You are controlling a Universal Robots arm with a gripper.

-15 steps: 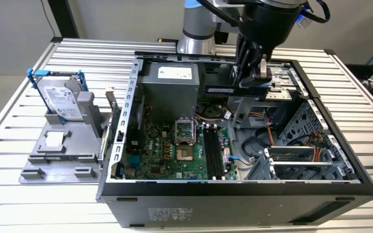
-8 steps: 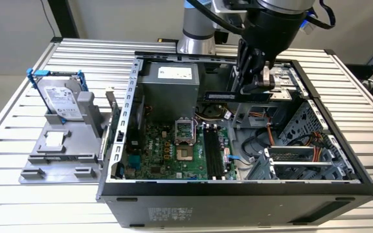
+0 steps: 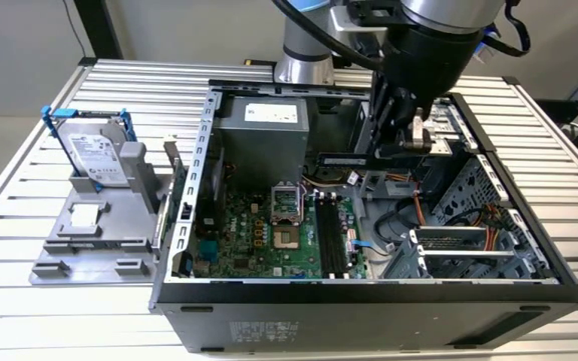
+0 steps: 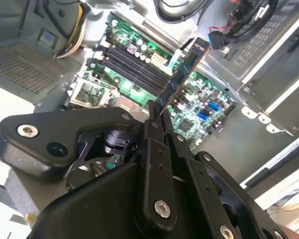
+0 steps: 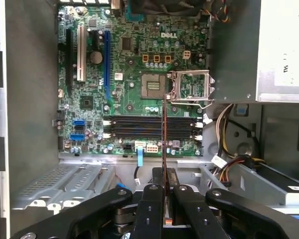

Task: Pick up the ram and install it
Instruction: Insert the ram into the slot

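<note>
I have the pincer clenched on the ram, and the fingers pinch one end of the stick so the rest juts out past them. In the exterior view the ram hangs level in the air inside the open case, up near the power supply and well above the motherboard, with the pincer at its end on the exterior view's right. It touches nothing but the fingers. In the first wrist view I see the ram edge-on as a thin dark line running out from the pincer and crossing over the slots. In the second wrist view its flat face shows, dark with a brownish edge, tilted across the green motherboard. The slots lie side by side on the board beside the CPU socket, toward the drive cage that fills the case's corner on the exterior view's right. The case stands on the slatted worktop. Beside it, toward the worktop's edge on the exterior view's left, a hard drive in a blue frame stands upright in a grey fixture, well apart from the pincer.
</note>
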